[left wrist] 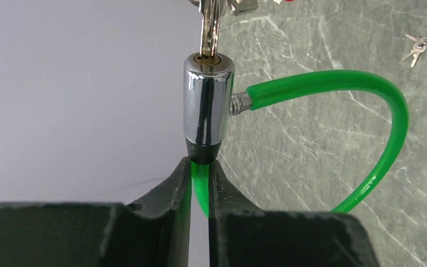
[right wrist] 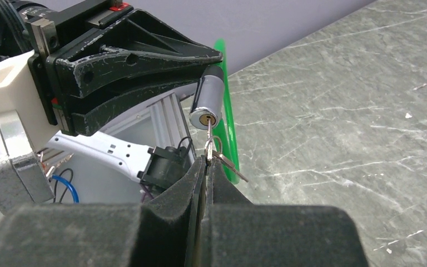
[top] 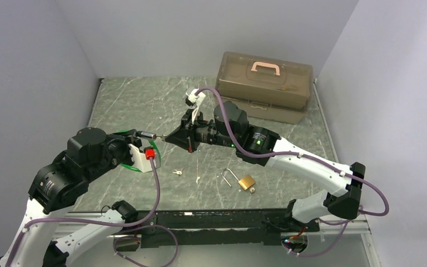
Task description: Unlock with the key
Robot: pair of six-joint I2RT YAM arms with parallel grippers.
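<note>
Between right jaws, key (left wrist: 210, 28) (seated in lock (left wrist: 205, 105))

Scene is lit evenly and softly from above; only faint shadows are cast on the table (top: 139, 105). Glare streaks are seen on the chrome lock (left wrist: 207, 105). Near fingers (left wrist: 89, 233) are blurred in both wrist views.

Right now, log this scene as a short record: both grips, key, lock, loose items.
left fingers: shut on cable lock, at its black neck
right fingers: shut on key
key: blade in the cable lock's keyhole
padlock: on table, shackle looks open
spare keys: on table, untouched
toolbox: lid closed, far right of table
</note>
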